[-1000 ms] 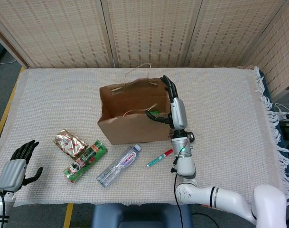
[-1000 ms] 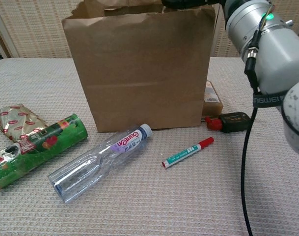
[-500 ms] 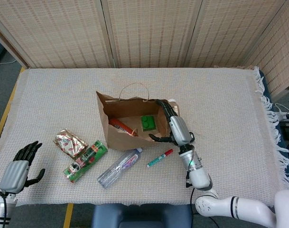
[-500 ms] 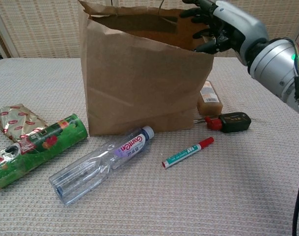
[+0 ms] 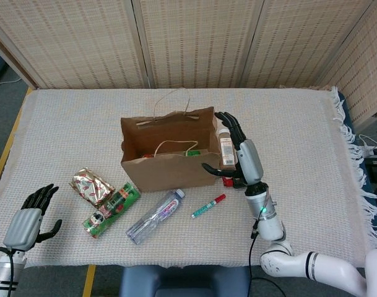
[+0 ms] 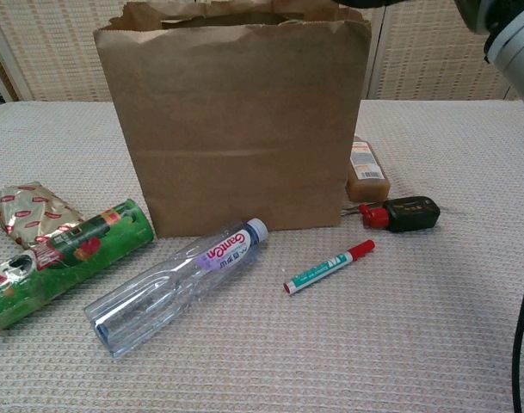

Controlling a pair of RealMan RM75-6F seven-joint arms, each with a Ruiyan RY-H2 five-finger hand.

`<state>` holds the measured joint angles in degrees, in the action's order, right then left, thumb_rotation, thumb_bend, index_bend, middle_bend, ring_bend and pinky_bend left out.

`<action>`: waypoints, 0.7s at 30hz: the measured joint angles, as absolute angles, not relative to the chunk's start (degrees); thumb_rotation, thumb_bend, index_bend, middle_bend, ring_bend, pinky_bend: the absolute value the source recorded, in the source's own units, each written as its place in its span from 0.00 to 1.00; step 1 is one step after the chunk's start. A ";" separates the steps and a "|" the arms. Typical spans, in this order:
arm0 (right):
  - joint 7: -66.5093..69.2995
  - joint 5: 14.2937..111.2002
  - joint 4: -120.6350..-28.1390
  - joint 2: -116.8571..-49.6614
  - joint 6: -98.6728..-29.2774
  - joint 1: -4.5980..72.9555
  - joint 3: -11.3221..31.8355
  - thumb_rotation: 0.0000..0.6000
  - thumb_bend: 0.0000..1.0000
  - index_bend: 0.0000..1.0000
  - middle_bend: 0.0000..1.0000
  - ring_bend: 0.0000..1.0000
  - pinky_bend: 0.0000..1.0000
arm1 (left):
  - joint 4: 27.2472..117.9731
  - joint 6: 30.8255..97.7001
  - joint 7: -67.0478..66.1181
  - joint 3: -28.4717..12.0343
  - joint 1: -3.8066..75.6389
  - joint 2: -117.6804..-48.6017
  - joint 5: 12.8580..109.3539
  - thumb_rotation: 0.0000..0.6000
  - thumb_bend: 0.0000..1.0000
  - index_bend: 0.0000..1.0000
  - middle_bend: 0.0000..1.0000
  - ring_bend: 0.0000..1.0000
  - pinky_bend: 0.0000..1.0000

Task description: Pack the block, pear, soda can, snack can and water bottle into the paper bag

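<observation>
R hand (image 5: 241,154) fingers spread, empty, beside paper bag (image 5: 166,162) rim, moving away | L hand (image 5: 28,216) released, idle | water bottle (image 6: 171,286), snack can (image 6: 59,254) unpacked

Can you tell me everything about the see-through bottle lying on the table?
The water bottle is clear plastic, looks empty, and has a pale blue cap and a label with red letters. It lies on its side on the woven table cloth, cap pointing toward the bottom edge of the brown paper bag, very near it or just touching. The green snack can lies to its left, the marker to its right. No hand touches it.
</observation>
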<state>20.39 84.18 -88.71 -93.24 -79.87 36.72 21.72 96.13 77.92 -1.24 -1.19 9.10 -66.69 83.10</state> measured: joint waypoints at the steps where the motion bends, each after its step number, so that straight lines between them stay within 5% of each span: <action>1: 22.00 85.22 -88.58 -92.92 -80.51 36.41 21.32 1.00 0.03 0.00 0.08 0.00 0.16 | 96.10 77.90 -1.32 -1.21 9.11 -66.71 83.05 1.00 0.38 0.05 0.00 0.00 0.09; 15: 26.51 102.42 -92.62 -80.74 -86.69 27.43 2.33 1.00 0.03 0.00 0.08 0.00 0.15 | 96.21 77.81 -2.16 -0.96 9.12 -66.88 83.23 1.00 0.38 0.05 0.00 0.00 0.09; 21: 17.35 100.89 -95.81 -79.13 -84.42 24.61 -0.53 1.00 0.03 0.00 0.08 0.00 0.13 | 96.18 77.87 -2.14 -0.86 9.05 -66.77 83.31 1.00 0.38 0.05 0.00 0.00 0.09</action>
